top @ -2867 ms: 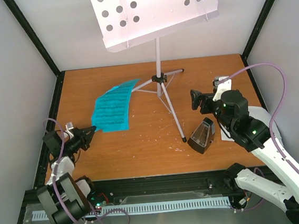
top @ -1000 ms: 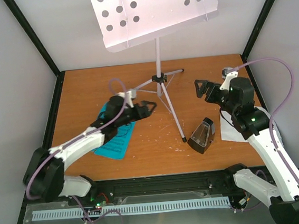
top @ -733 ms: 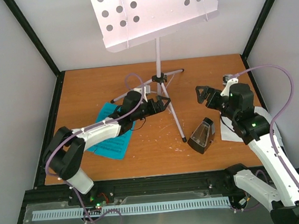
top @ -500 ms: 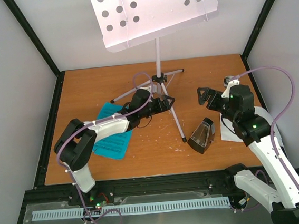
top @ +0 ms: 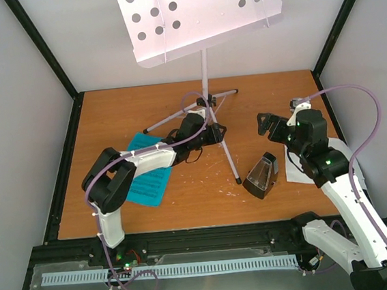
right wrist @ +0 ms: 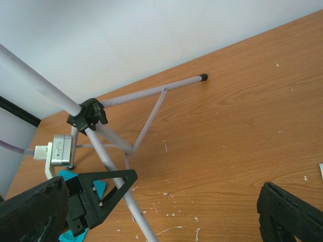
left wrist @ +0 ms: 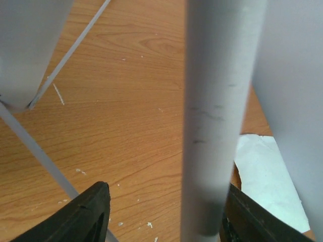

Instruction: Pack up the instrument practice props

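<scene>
One stand [top: 205, 75] rises on the worktop [top: 186, 207], one blue sheet [top: 146, 184] to its left, one metronome [top: 262, 176] and one white sheet [top: 295, 171] to its right. The left pincer [top: 215, 132] straddles its front leg, half open. The right pincer [top: 262, 124] hangs wide.

The music stand [right wrist: 116, 99] rests on the wooden desk [right wrist: 237, 131], its black hub [right wrist: 87, 113] left of centre. From the hub the silver pole [right wrist: 35, 75] runs up-left out of view. 1 leg [right wrist: 161, 88] stretches right of the hub to a black foot [right wrist: 203, 77], and another leg [right wrist: 113, 166] slants down below it. The left gripper [right wrist: 118, 184] sits just beside that lower leg, with a white box [right wrist: 58, 149] on it and a bit of blue sheet [right wrist: 99, 190] behind. Far below the hub, the right gripper [right wrist: 161, 201] has its 2 fingers [right wrist: 30, 212] spread to the bottom corners, the left gripper, the lower leg and some desk between them.
</scene>
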Controlling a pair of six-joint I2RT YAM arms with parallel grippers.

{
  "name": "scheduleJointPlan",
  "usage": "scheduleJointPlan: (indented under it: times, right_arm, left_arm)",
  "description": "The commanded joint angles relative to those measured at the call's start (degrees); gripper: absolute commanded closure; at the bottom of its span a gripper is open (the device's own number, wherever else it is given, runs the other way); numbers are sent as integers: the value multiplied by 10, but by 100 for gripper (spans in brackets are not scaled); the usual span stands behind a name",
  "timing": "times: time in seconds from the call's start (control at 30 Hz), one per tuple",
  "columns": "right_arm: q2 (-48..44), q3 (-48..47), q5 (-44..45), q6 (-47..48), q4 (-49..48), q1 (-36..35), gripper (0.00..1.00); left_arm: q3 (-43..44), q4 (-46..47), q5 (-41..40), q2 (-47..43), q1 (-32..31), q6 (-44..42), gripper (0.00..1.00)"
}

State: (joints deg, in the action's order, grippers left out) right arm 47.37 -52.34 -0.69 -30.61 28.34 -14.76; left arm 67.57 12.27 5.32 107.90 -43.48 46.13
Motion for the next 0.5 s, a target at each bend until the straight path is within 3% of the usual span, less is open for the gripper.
scheduleJointPlan:
  times: [0.0,0.13,0.47]
  right_arm:
    - [5,3,28,11,-8,4,0]
    - [10,7,36,11,-17,4,0]
    - [31,20,34,-10,-36,3,0]
  left_arm:
    - [27,-18,-24,4,-5,-40,47]
    - [14,-46,-52,-17,-5,-63,64]
    - [-89,-70,-21,-112,29,-77,83]
